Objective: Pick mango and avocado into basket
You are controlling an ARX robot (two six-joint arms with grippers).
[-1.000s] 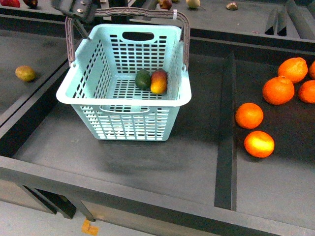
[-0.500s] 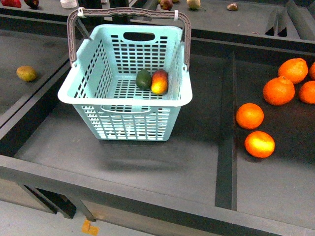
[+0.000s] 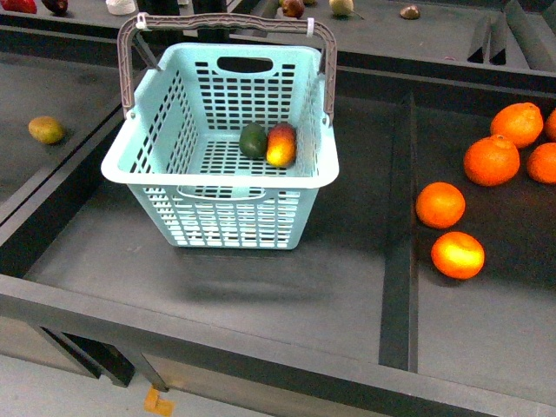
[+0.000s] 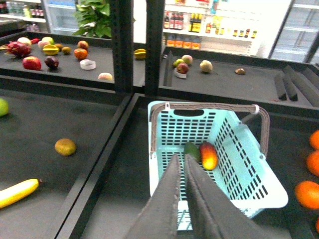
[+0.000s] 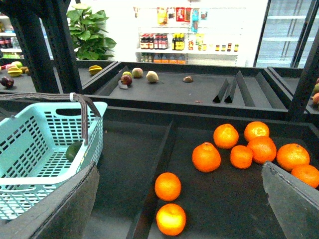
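A: Looking at the basket (image 3: 220, 169) first, it sits upper-left of centre in the front view w/ both handles up, and nothing's holding it.

B: Fruit's in already?

A: Yep. Mango (image 3: 281, 144) and avocado (image 3: 253, 140) lie touching on the basket floor, toward its far right part, avocado on the left. Looks done to me.

B: So what could go wrong?

A: Mostly the arms. Left gripper (image 4: 183, 172) in its wrist view has its jaws pressed together, nothing between them, tips pointing at the basket's near rim. If it drops or swings fwd it could nudge the rim & tip the thing, or catch a handle.

B: And the right one?

A: Right gripper (image 5: 179, 199) is spread wide, empty; only the two finger edges show, lower corners of its view. It hangs over the oranges (image 5: 206, 157), lower centre and right. A careless sweep could roll one.

B: Anything else?

A: Small stuff. The lone yellow-brown fruit (image 3: 45, 129) at far left of the front view might get taken for another target. Neither arm shows in the front view.
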